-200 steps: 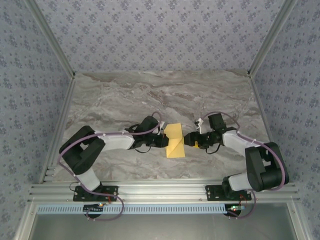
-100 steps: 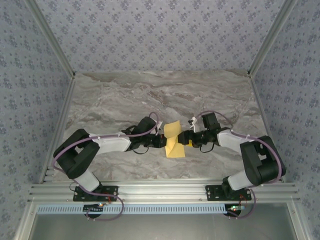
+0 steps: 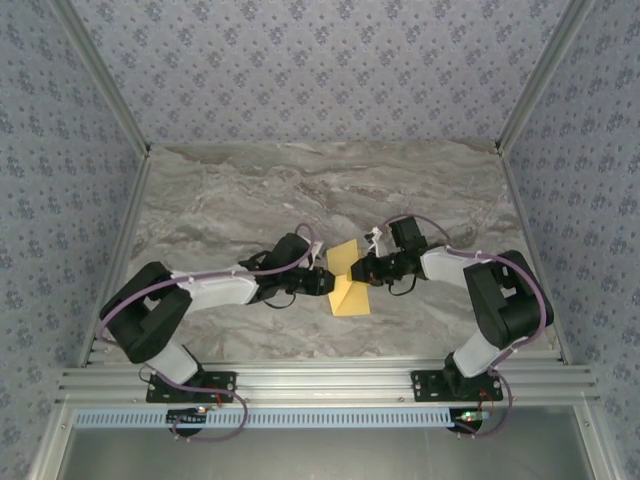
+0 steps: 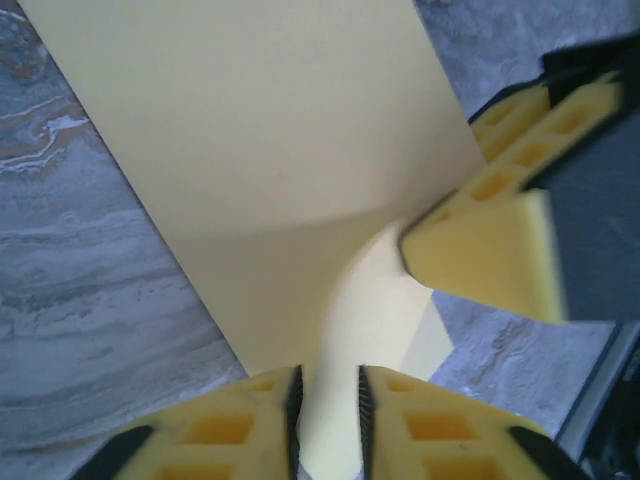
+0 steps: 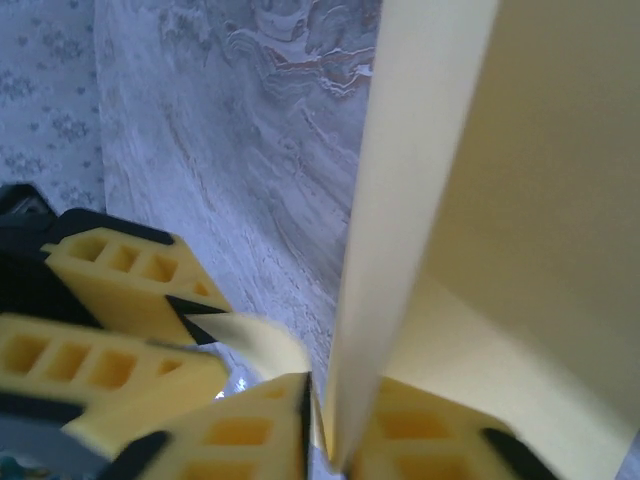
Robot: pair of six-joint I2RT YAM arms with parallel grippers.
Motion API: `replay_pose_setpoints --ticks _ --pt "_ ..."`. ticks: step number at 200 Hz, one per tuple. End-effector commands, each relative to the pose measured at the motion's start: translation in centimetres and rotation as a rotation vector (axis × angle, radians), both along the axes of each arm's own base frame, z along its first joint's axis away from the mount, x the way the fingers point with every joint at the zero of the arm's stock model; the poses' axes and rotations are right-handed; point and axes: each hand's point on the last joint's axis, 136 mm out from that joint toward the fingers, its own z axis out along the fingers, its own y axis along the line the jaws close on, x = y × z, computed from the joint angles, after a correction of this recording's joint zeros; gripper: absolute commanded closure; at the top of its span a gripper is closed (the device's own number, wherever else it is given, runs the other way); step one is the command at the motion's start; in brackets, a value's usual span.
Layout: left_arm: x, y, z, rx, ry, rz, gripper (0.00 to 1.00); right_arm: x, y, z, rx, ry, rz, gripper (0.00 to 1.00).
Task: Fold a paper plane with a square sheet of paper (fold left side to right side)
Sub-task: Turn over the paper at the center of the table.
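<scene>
Mid-table, a little toward the near edge, between both arms: the square sheet of paper (image 3: pixel 350 296), lower part flat on the table (image 3: pixel 250 190), upper part lifted and bowed. Right gripper (image 5: pixel 318 405) pinched together on a raised edge of it, sheet standing up out of the pads. Left gripper (image 4: pixel 328 392) straddling the opposite edge, narrow gap between pads, paper running through; can't tell if pinching or loose.

Handling, judged: very light, thin, floppy, barely any stiffness beyond the curl. Bows instead of pushing, likely slides easily on the smooth marble-look top, creases for good if pinched mid-panel. Not brittle, but prone to tearing under opposed pulls.

Best taken at an edge or corner, shallow bite, pads flat to the sheet; avoid grabbing across the bowed middle. For left-over-right: carry the left edge over in an arc, keep the right side pinned, land edges flush before pressing the crease. Risk: skating or skewing on release.
</scene>
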Motion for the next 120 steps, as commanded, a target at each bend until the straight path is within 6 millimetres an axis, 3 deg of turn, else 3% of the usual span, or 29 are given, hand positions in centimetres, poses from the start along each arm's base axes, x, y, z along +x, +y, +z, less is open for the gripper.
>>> replay_pose_setpoints --ticks 1,34,64,101,120 --pt "0.6 1.1 2.7 -0.039 -0.057 0.040 0.67 0.3 -0.4 1.7 -0.001 -0.045 0.002 0.94" --pt "0.6 3.8 6.7 -0.131 -0.105 0.135 0.39 0.5 -1.2 5.6 0.073 -0.122 -0.009 0.99" --pt "-0.2 6.4 11.9 -0.288 -0.170 0.222 0.18 0.2 -1.8 11.1 0.167 -0.246 -0.011 0.99" --pt "-2.3 7.2 19.1 -0.549 -0.243 0.204 0.10 -0.8 -1.7 18.3 0.289 -0.373 -0.011 0.99" --pt "-3.0 6.8 21.7 -0.652 -0.255 0.164 0.10 -1.6 -1.3 21.4 0.343 -0.420 -0.003 0.98"
